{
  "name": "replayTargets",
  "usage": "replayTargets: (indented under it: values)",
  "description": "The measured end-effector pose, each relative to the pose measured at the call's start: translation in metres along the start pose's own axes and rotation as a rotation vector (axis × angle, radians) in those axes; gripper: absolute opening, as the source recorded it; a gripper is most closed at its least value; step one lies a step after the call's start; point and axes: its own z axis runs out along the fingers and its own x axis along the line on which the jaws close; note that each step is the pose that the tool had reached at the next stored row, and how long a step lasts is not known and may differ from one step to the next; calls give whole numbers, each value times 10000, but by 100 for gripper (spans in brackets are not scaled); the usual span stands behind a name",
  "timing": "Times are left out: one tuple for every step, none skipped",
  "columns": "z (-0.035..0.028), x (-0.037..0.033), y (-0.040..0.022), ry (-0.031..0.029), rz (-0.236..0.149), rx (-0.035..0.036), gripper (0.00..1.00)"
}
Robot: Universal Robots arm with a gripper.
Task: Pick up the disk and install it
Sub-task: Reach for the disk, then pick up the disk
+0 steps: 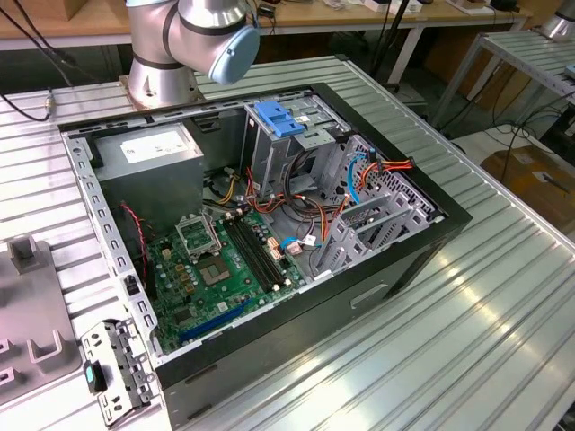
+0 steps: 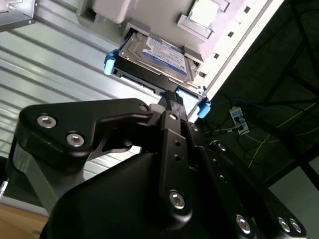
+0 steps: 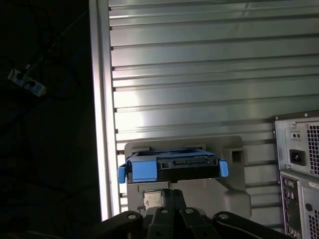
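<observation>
"One thing first — where does the disk [image 2: 154,55] lie from the claw [image 2: 172,99]?"

"Straight ahead of it, upright in a grey holder [image 3: 234,191] on the ribbed table [image 3: 199,74]. The claw is still well above it."

"And its long axis?"

"I judge it runs on away from the claw — the short connector end faces it, and the blue carrier's ends stick out to either side in both wrist views."

"Has the claw got hold of it?"

"No. It stands shut on nothing. The computer case [image 3: 299,149] sits off to one side."
</observation>
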Motion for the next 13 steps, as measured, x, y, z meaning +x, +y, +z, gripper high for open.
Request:
replayTargets:
  values:
    - [3, 34, 4, 11, 1, 0, 11]
    - [4, 74, 9, 29, 2, 2, 11]
    - [6, 101, 15, 47, 2, 2, 11]
    - [9, 114, 19, 72, 3, 4, 11]
    - [9, 114, 19, 73, 2, 4, 11]
    - [10, 115, 19, 73, 3, 4, 11]
    - [12, 116, 19, 73, 3, 4, 11]
    - [12, 116, 19, 73, 3, 4, 11]
    - [13, 116, 19, 73, 3, 4, 11]
    - [13, 116, 19, 73, 3, 4, 11]
    - [13, 116, 19, 73, 3, 4, 11]
    - [13, 116, 19, 73, 3, 4, 11]
    - [13, 116, 19, 73, 3, 4, 11]
